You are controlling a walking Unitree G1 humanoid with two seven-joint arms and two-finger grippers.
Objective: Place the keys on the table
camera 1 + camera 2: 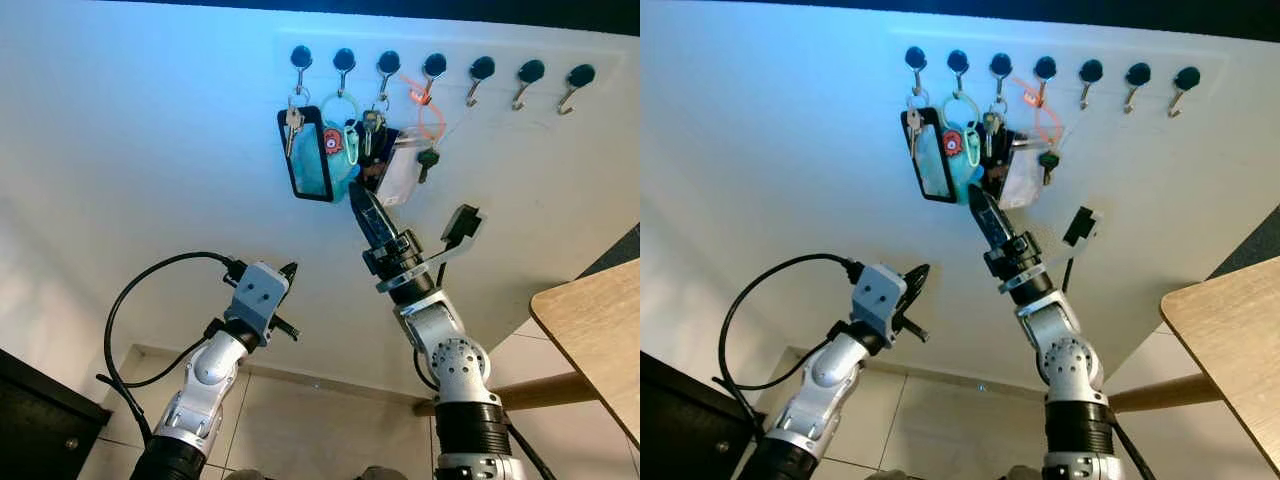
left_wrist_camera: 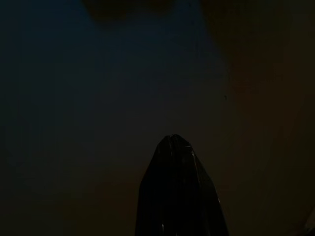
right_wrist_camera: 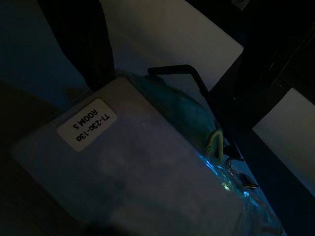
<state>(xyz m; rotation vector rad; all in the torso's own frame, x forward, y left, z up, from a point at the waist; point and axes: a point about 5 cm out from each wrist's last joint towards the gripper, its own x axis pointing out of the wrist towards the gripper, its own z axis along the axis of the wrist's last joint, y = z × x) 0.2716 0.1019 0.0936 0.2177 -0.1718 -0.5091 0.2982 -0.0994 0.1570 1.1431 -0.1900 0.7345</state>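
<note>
On the far wall, hook rail (image 1: 430,68) carries the keys (image 1: 372,128) with a clear tag (image 1: 400,172), a black-framed card (image 1: 305,155) to their left. Right gripper (image 1: 362,200) reaches up to the bunch — fingers close together, grip on anything: can't tell. Left gripper (image 1: 289,271) low, pinched closed, holding nothing. Table (image 1: 590,325) at right.

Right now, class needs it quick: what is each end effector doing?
Left end effector: shut, holding nothing, idle below the hooks.
Right end effector: raised among the hanging keys and tags; whether it grips anything cannot be told.
</note>
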